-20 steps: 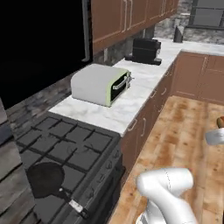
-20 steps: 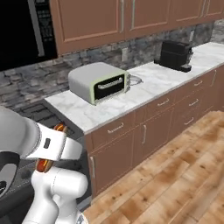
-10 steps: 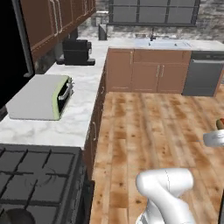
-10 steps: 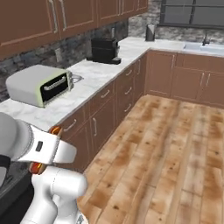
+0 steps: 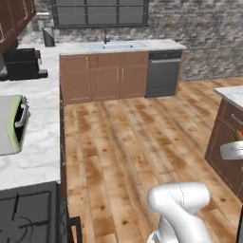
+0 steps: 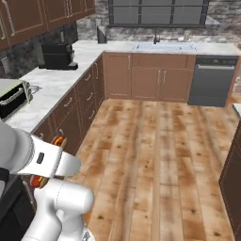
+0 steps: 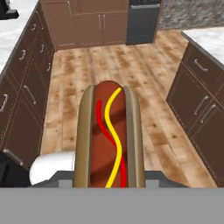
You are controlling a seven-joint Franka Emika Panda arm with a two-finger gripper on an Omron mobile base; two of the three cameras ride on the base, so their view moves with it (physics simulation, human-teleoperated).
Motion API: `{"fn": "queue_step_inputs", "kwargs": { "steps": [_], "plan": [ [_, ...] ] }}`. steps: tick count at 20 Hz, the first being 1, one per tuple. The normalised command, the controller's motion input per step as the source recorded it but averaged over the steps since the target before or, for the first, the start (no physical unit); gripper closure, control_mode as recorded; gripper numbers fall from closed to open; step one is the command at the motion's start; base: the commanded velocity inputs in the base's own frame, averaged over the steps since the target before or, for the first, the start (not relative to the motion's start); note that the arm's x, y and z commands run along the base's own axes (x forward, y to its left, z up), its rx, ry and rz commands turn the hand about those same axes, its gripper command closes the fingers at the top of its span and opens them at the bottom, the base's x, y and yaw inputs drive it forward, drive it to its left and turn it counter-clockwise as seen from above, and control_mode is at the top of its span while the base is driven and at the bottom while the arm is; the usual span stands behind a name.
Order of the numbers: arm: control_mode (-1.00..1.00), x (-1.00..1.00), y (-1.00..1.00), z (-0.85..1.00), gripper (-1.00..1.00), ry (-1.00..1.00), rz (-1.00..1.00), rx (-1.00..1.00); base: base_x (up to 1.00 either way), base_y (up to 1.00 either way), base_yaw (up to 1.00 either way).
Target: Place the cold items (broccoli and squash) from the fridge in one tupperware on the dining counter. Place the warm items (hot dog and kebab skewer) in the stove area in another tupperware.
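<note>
- Closest to the hand camera, the hot dog (image 7: 108,135) lies lengthwise between the fingers of the gripper (image 7: 109,177), which is clamped on it; its bun sides flank a brown sausage with wavy red and yellow lines of sauce.
- Under the hot dog stretches a wooden plank floor (image 5: 128,137), running away toward the far wall.
- Left of the floor, a marble counter (image 5: 33,142) tops brown cabinets (image 6: 75,108); a stove corner (image 5: 28,213) shows at the lower left of the left base view.
- On that counter sits a pale green toaster oven (image 5: 12,124), and further along a black coffee machine (image 6: 57,56).
- Right of the floor, the corner of a marble-topped island (image 5: 230,95) with dark brown drawers stands near the arm.
- Against the far wall, a sink (image 6: 162,46) with a faucet is set in the counter, with a dark dishwasher (image 6: 214,80) just beside the sink cabinets.
- Above the sink, a dark window (image 6: 157,12) sits in the grey stone wall (image 5: 199,28).
</note>
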Motion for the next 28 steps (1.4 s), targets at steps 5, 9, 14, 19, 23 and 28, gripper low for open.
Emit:
{"fn": "queue_step_inputs", "kwargs": {
  "steps": [5, 9, 14, 19, 23, 28],
  "plan": [
    [1.0, 0.0, 0.0, 0.0, 1.0, 0.0, 0.0, 0.0, 0.72, -0.01, -0.24],
    [1.0, 0.0, 0.0, 0.0, 1.0, 0.0, 0.0, 0.0, 0.88, -0.21, -0.01],
    [1.0, 0.0, 0.0, 0.0, 1.0, 0.0, 0.0, 0.0, 0.66, -0.07, -0.03],
    [1.0, 0.0, 0.0, 0.0, 1.0, 0.0, 0.0, 0.0, 0.52, -0.01, -0.02],
    [1.0, 0.0, 0.0, 0.0, 1.0, 0.0, 0.0, 0.0, 0.45, 0.0, -0.05],
    [1.0, 0.0, 0.0, 0.0, 1.0, 0.0, 0.0, 0.0, 0.45, 0.0, -0.03]
  ]
}}
